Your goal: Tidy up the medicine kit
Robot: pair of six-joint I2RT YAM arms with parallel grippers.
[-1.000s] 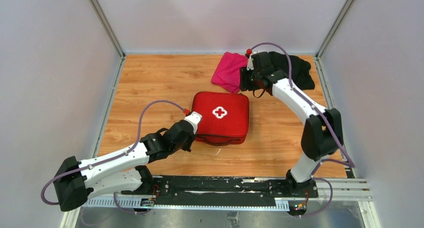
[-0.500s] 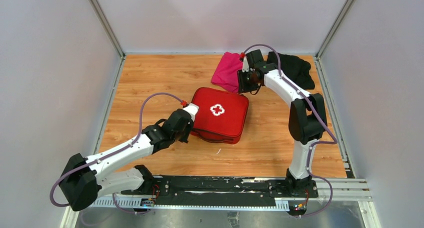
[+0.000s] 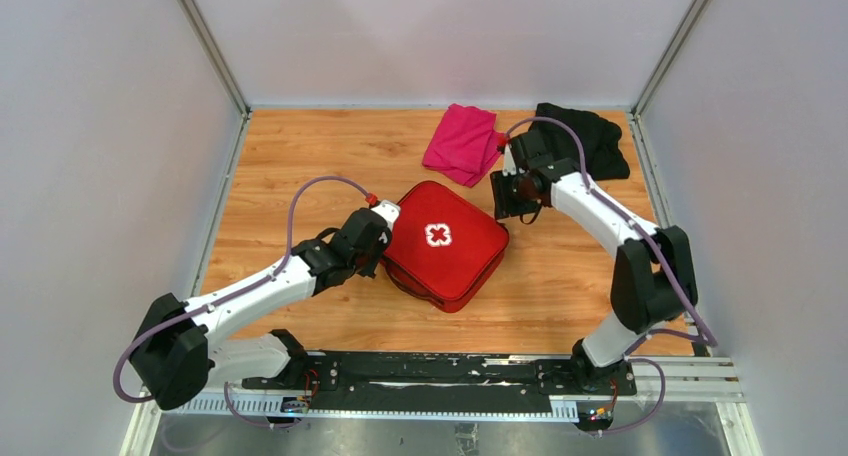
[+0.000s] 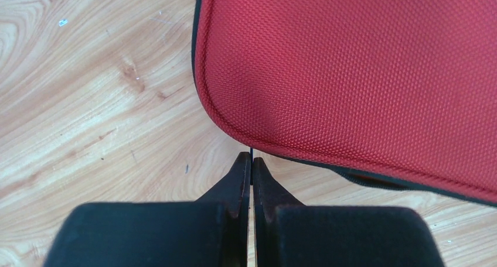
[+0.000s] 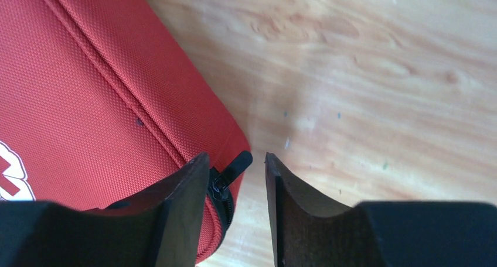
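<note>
Right pincer (image 5: 235, 157) is open around the zipper pull (image 5: 233, 168) of the medicine kit (image 3: 445, 241), left pincer (image 4: 251, 158) clenched shut at its edge. That tiny tab could easily slip out when it closes.

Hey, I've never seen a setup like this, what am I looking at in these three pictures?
Two robot arms are mounted on a metal rail along the front edge of a wooden table. One picture looks down from above; the other two come from cameras on each wrist. On the table lie a red medicine kit, a pink cloth and a black cloth. The left fingers are shut, tips at the kit's edge, holding a thin dark tab. The right fingers stand open around the kit's zipper pull.
</note>
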